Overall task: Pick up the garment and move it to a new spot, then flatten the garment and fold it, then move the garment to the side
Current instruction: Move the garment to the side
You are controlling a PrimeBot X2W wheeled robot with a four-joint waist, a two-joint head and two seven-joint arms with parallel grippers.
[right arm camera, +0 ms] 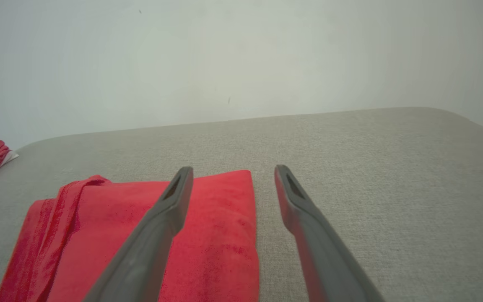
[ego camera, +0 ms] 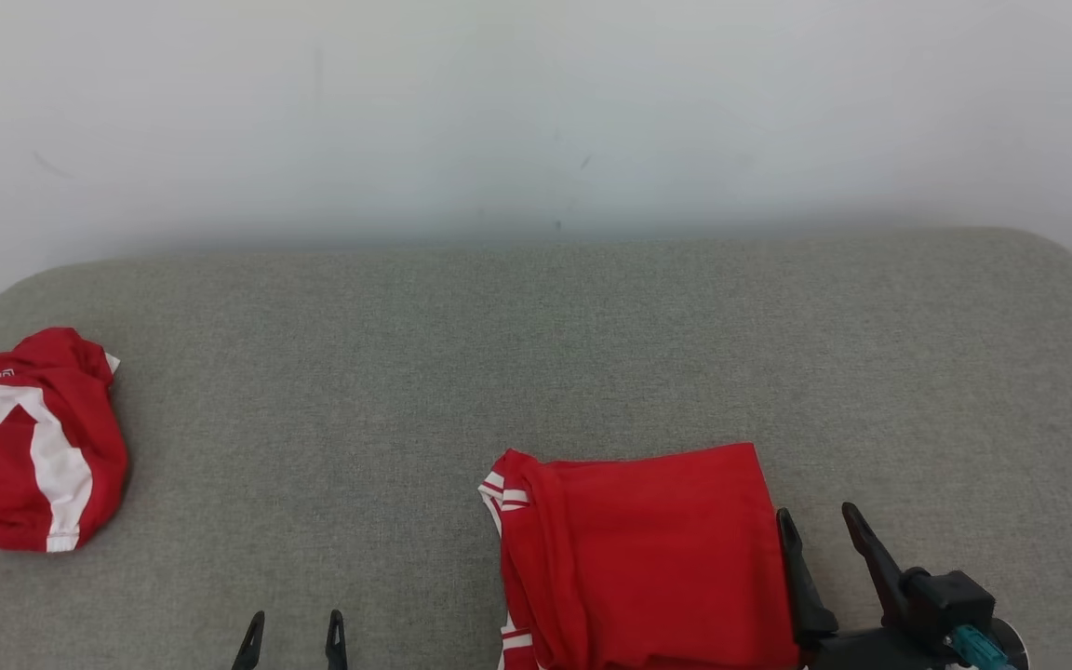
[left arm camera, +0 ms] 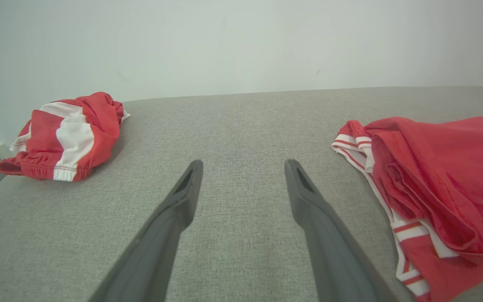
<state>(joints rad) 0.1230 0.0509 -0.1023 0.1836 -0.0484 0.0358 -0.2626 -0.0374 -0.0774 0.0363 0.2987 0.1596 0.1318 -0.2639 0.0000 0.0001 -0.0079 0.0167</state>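
A red garment (ego camera: 648, 558) with white-striped trim lies folded flat on the grey padded surface (ego camera: 536, 354), near the front edge, right of centre. It also shows in the left wrist view as the garment (left arm camera: 447, 176) at the right. My right gripper (ego camera: 817, 514) stands open just beside its right edge, nothing between the fingers. In the right wrist view, the right gripper (right arm camera: 232, 168) has its left finger over the garment (right arm camera: 216, 235) and its right finger over bare fabric. My left gripper (ego camera: 296, 625) is open at the front edge, left of the garment; in its own view the left gripper (left arm camera: 243, 163) is over bare surface.
A second red and white garment (ego camera: 29, 442) lies crumpled at the surface's far left edge, seen too in the left wrist view (left arm camera: 65, 136). A pale wall (ego camera: 536, 112) rises behind the surface. Bare grey fabric spans the middle and right.
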